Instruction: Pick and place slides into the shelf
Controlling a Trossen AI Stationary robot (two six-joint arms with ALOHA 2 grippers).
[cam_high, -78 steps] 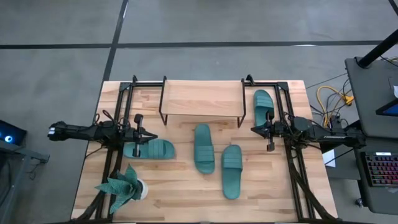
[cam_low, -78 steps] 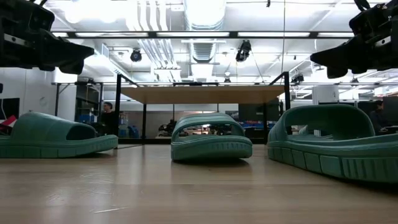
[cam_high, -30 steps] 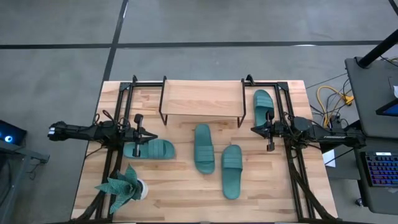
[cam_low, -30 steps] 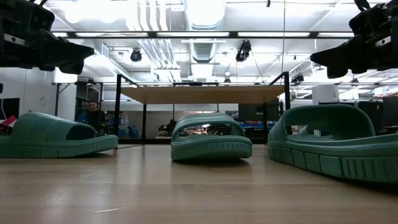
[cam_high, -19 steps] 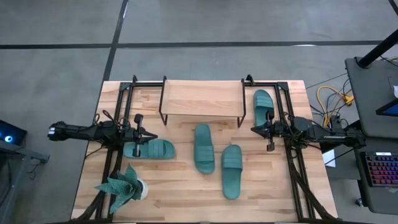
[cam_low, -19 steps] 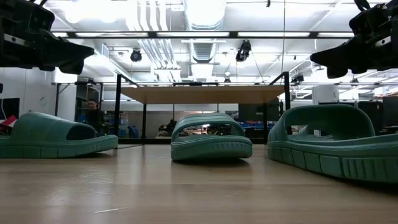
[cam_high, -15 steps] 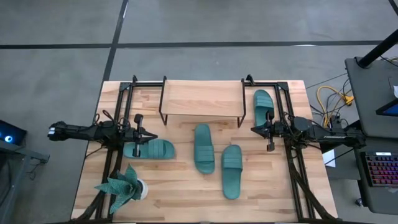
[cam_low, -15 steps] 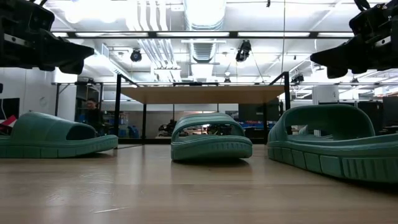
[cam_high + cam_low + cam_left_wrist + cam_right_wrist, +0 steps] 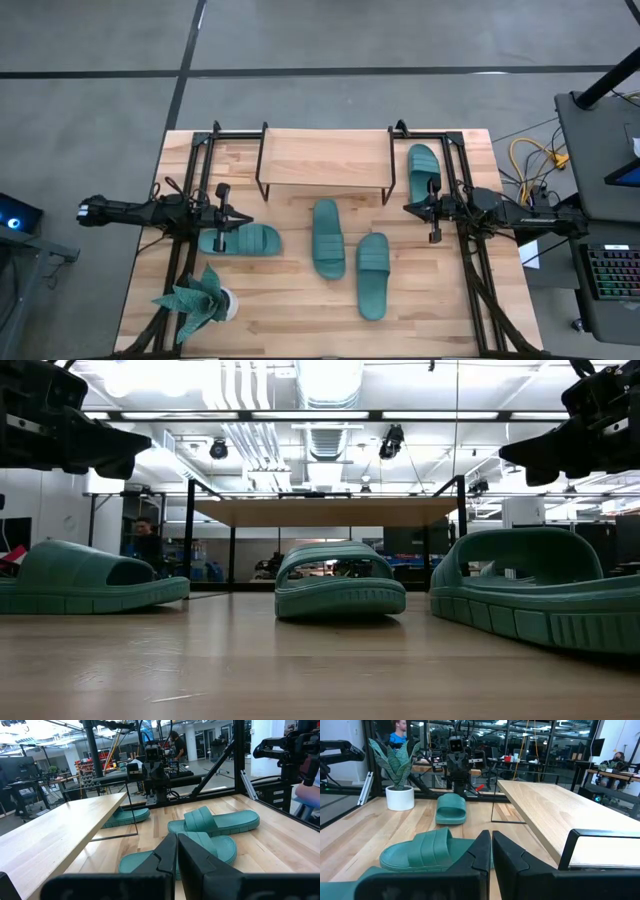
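Both grippers, left [image 9: 243,219] and right [image 9: 408,208], hover clenched and empty at the table's [image 9: 290,310] sides. Four slides [image 9: 328,238] lie around the shelf [image 9: 323,157], none under it; a plant [image 9: 200,300] stands near the left arm

Room's a big open lab: grey floor [image 9: 330,35] with dark seam lines, white ceiling ducts [image 9: 240,405] and bright strip lights up top. A desk with a keyboard [image 9: 612,272] sits off to one side, yellow cables [image 9: 530,155] coiled beside it.
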